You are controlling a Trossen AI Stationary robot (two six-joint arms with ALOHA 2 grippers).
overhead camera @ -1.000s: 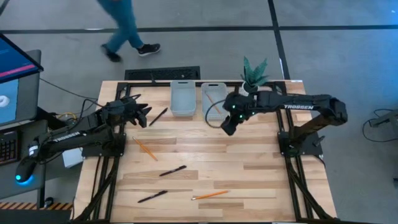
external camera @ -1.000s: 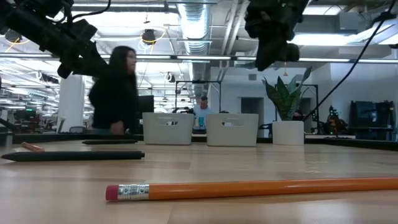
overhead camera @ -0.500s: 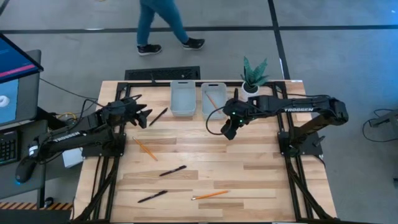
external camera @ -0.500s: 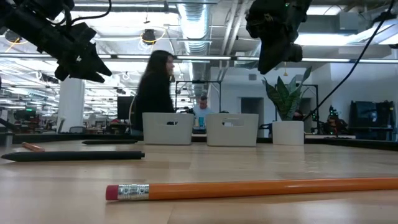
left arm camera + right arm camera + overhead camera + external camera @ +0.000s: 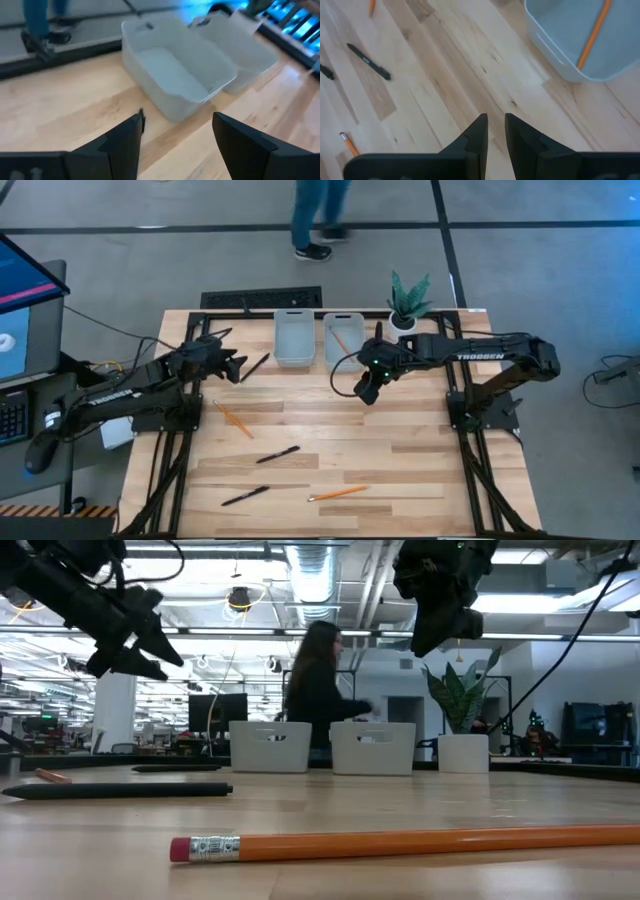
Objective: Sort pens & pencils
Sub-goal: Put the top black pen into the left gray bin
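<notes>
The left gripper [image 5: 238, 367] hangs above the counter [image 5: 420, 470] with its jaws spread wide and nothing between them. A pen [image 5: 255, 367] lies on the wood just ahead of those jaws, between them and the left tray [image 5: 293, 338], which looks empty. The right gripper [image 5: 366, 392] hovers with its jaws nearly closed, only a thin gap showing, and holds nothing. Just beyond it sits the right tray [image 5: 343, 336] with one pencil [image 5: 592, 35] leaning inside.

The rest lie farther off:
- A second pencil [image 5: 234, 419] lies on the counter behind the left jaws, toward the near edge.
- Two more pens [image 5: 277, 454] [image 5: 245, 496] and a third pencil [image 5: 337, 493] lie well apart from both grippers, near the front of the counter.

What could go wrong, as I judge it:
- The pen by the left jaws is thin and lies flat, so a descent slightly off line could pinch beside it or roll it away.
- It lies close to the tray wall, so wide jaws coming in at a slant might nudge the tray.
- A pen dropped into the right tray would mix the sorts, since the trays stand side by side.
- The right jaws are too narrow to straddle a stick as they stand and would push it if lowered so.
- A person [image 5: 318, 690] is passing behind the counter.

Readable writing: "TROSSEN" in white on the right arm [image 5: 478, 356]. Lettering on the left arm is too small to read.
</notes>
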